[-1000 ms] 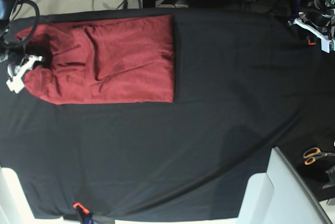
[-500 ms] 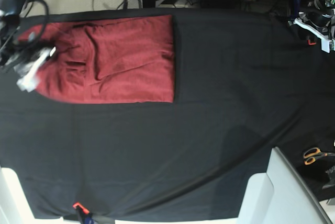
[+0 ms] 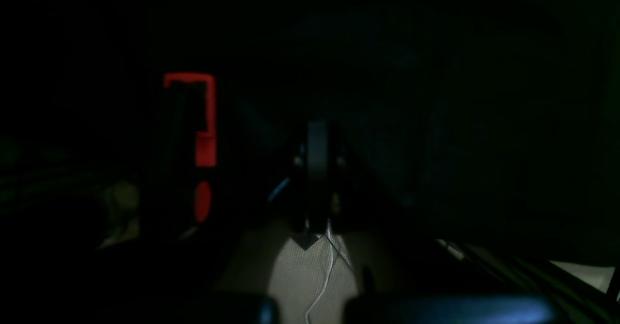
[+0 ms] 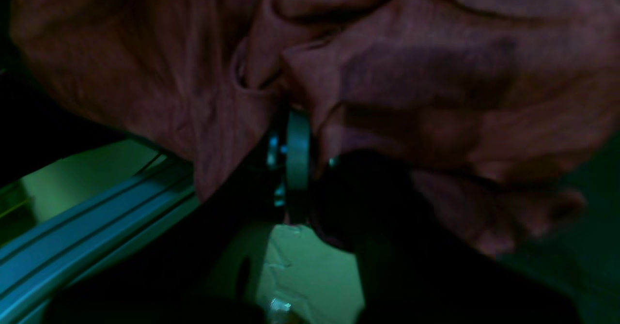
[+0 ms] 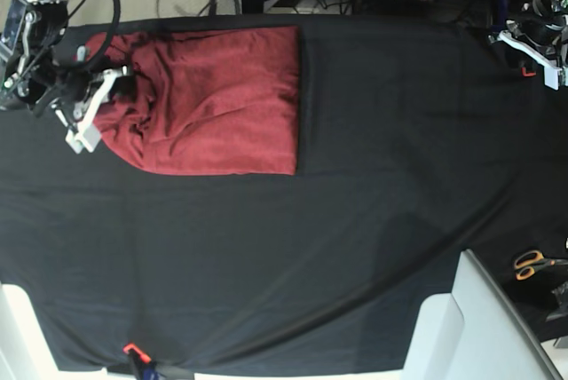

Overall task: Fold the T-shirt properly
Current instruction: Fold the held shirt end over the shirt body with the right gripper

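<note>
the right gripper (image 5: pixel 99 100) is pinched on the bunched left edge of the t-shirt (image 5: pixel 222 100), which lies on the black table cloth (image 5: pixel 355 220) at its far left; the left gripper (image 5: pixel 528 50) sits clenched, empty, far right

Base view bright, sharp; wrist views dark, blurred.

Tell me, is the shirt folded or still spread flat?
Partly folded: the shirt is a compact block, its one end bunched where the right gripper pinches it.
</note>
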You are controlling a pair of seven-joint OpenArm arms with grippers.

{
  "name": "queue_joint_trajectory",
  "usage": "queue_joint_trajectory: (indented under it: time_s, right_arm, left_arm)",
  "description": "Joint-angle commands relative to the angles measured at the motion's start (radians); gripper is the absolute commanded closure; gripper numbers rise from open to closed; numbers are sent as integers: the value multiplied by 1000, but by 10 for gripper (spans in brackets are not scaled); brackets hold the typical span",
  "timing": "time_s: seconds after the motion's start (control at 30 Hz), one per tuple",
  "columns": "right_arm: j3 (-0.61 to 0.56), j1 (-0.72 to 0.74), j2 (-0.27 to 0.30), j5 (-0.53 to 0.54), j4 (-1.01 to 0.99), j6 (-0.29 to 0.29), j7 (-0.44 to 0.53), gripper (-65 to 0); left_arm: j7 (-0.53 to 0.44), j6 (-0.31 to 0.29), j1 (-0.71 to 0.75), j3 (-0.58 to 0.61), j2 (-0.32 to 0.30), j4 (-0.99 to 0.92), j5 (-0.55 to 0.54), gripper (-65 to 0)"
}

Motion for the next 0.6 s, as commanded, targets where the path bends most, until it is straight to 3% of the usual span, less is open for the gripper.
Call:
queue_joint_trajectory:
  time_s: [0.0, 0.3, 0.57]
  right_arm:
    - [3, 9, 8, 19, 44, 6, 6, -6]
    - [1, 8, -33, 16, 257, 6, -69, -6]
    - [0, 6, -95, 13, 280, 6, -110, -6]
  left_arm:
    - [-17, 1, 3, -8, -17, 14, -9, 0]
    - [-17, 1, 3, -8, -17, 17, -9, 0]
    - [-17, 1, 3, -8, -17, 17, -9, 0]
